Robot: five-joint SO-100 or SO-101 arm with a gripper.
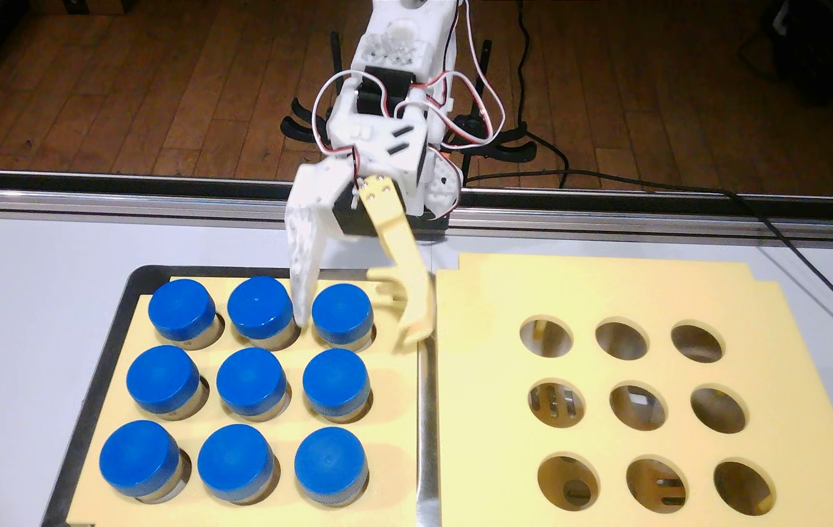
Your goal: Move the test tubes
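The test tube [342, 313] at the right end of the far row is seated upright in the left foam board [394, 400], like the other eight test tubes [251, 381]. It is straddled by the gripper [356, 329], which is spread wide and empty: the white finger between two caps, the yellow finger on its right.

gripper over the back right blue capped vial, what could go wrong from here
The open gripper straddles the back-right clear vial with a round blue cap. Its white finger sits in the narrow gap beside the back-middle blue-capped vial, so closing may nudge that one. The pale yellow finger hangs near the edge of the pale yellow foam board in the metal tray and could catch it.
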